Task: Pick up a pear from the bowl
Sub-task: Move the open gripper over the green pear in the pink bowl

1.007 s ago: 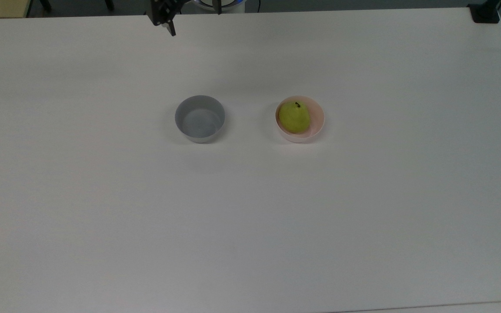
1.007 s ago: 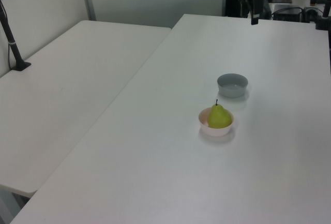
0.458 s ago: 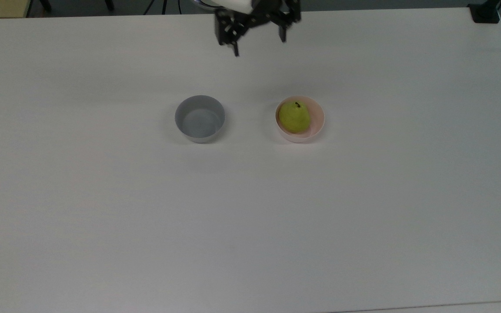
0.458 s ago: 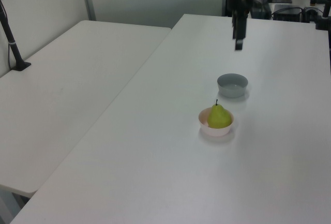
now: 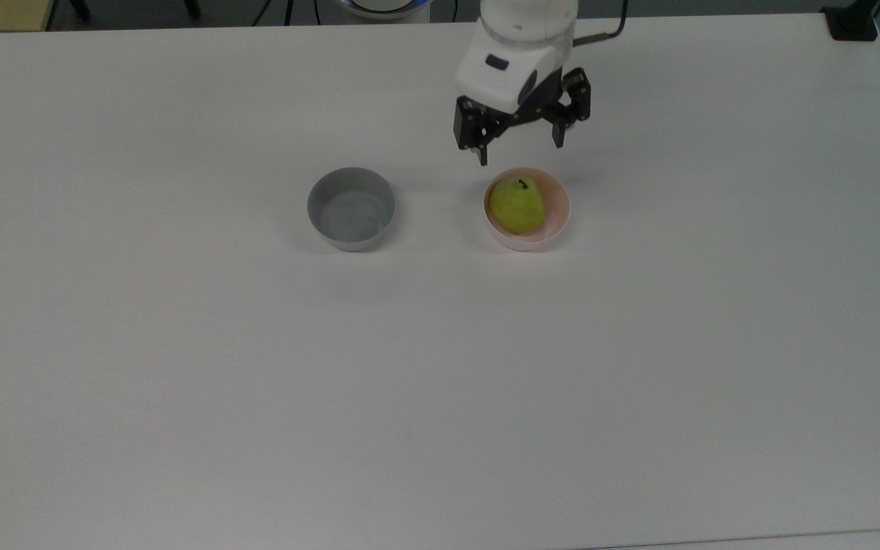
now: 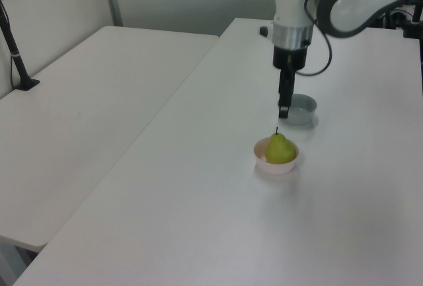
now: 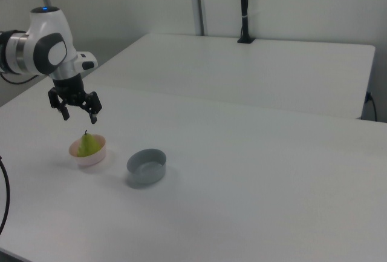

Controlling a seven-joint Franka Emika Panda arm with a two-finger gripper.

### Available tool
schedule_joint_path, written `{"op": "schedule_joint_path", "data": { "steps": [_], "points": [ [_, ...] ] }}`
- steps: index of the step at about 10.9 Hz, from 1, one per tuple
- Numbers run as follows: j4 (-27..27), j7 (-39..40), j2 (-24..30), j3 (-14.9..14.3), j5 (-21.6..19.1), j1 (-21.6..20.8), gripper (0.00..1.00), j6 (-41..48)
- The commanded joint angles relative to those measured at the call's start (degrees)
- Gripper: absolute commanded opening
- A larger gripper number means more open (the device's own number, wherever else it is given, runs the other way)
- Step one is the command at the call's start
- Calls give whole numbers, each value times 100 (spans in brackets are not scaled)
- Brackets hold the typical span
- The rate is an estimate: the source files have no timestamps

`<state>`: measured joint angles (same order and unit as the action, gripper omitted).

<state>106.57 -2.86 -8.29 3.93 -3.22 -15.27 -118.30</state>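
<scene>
Gripper (image 7: 79, 117) hangs above pear (image 5: 517, 205) in bowl (image 5: 554, 227); fingers apart.

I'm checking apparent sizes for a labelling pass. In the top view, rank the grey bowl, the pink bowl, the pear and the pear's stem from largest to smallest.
1. Grey bowl and pink bowl: they look alike in size, so no ranking between them.
2. Pear, sitting inside the pink bowl.
3. Pear's stem, by far the smallest.

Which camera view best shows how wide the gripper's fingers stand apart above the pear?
The top view: the gripper has both fingers spread wide, just beyond the pear in the pink bowl. The right view also shows both fingers apart; the left view sees them edge-on, overlapping.
</scene>
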Motion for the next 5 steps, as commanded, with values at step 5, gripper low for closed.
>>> {"op": "schedule_joint_path", "data": {
  "steps": [5],
  "points": [
    [321,-224,-577,-32,357,-248,100,-808]
  ]
}}
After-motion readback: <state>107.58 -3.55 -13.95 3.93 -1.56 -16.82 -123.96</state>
